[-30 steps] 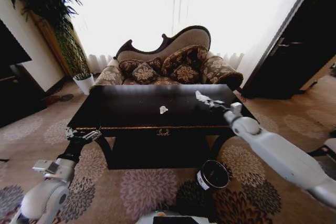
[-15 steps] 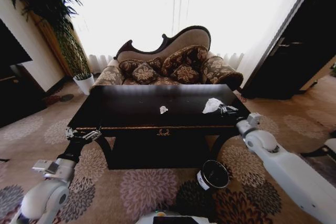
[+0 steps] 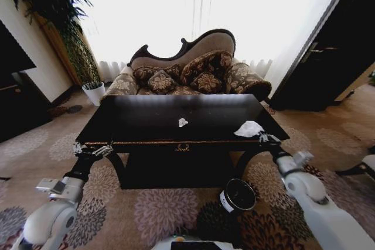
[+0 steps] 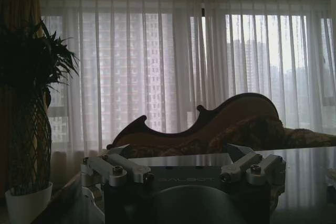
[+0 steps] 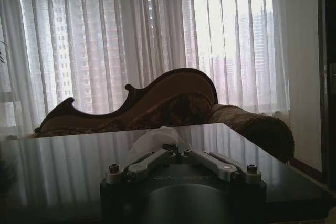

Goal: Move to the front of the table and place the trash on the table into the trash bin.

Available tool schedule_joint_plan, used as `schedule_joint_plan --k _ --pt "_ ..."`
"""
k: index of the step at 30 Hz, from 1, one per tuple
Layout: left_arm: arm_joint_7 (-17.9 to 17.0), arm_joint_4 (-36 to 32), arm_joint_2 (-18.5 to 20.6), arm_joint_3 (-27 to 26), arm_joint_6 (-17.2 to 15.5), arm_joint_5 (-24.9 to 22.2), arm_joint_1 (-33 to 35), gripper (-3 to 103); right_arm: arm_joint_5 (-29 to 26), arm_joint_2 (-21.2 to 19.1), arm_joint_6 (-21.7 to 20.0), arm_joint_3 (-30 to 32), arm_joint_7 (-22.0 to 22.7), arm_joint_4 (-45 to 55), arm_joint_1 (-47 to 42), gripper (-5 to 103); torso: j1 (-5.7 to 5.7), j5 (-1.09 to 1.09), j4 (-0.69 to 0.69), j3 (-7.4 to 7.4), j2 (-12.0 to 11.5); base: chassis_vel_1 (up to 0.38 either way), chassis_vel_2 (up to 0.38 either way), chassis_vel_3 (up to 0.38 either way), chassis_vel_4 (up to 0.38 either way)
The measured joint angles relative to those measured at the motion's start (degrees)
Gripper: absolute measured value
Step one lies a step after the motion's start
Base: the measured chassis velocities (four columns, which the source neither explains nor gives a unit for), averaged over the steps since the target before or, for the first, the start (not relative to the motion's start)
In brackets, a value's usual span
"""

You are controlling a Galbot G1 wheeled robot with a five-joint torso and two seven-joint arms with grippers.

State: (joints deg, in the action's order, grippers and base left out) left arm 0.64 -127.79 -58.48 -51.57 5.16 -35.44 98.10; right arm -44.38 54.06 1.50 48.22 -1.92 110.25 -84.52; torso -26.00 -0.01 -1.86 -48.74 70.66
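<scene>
Flowery carpet (image 3: 158,209) lies under me. On it, close to me and in front of the table, stands the trash bin (image 3: 238,195). It is round and dark, with a white label on its side.

I hold my left gripper (image 3: 92,150) low by the table's front left corner. Its two fingers are spread wide apart and have nothing between them.

My right gripper (image 3: 262,137) is at the table's (image 3: 146,127) front right edge. Its fingers are pinched together on a crumpled white tissue (image 3: 248,129). In my right wrist view the tissue (image 5: 152,141) sticks up just past my fingertips, over the shiny dark tabletop (image 5: 63,166).

Farther in, near the middle of the table, lies a small white scrap (image 3: 182,122), well apart from both my grippers.

Behind the table is a sofa (image 3: 187,71) with patterned cushions. A tall plant in a white pot (image 3: 92,92) stands to the left. Bright curtains (image 3: 193,10) hang at the back.
</scene>
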Motion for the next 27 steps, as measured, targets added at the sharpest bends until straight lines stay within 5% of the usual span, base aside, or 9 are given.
schedule_joint_plan --k 6,15,22,27 --pt "0.00 0.00 0.00 0.00 0.00 0.00 -0.01 100 3.20 3.34 4.15 3.61 -2.47 1.20 -4.22 0 0.00 -0.01 0.01 0.00 0.00 0.000 0.000 0.000 0.000" --pt "0.00 0.00 0.00 0.00 0.00 0.00 0.00 100 6.85 14.19 13.37 4.34 -8.26 0.69 -10.66 0 0.00 0.00 0.00 0.00 0.00 0.000 0.000 0.000 0.000" --pt "0.00 0.00 0.00 0.00 0.00 0.00 0.00 100 10.74 17.27 21.06 1.83 -10.45 -5.31 -11.34 0 0.00 0.00 0.00 -0.01 -0.01 0.000 0.000 0.000 0.000" --pt "0.00 0.00 0.00 0.00 0.00 0.00 0.00 100 11.09 18.46 22.10 -0.46 -10.31 -8.67 -10.97 0 0.00 -0.01 0.00 -0.01 -0.01 0.000 0.000 0.000 0.000"
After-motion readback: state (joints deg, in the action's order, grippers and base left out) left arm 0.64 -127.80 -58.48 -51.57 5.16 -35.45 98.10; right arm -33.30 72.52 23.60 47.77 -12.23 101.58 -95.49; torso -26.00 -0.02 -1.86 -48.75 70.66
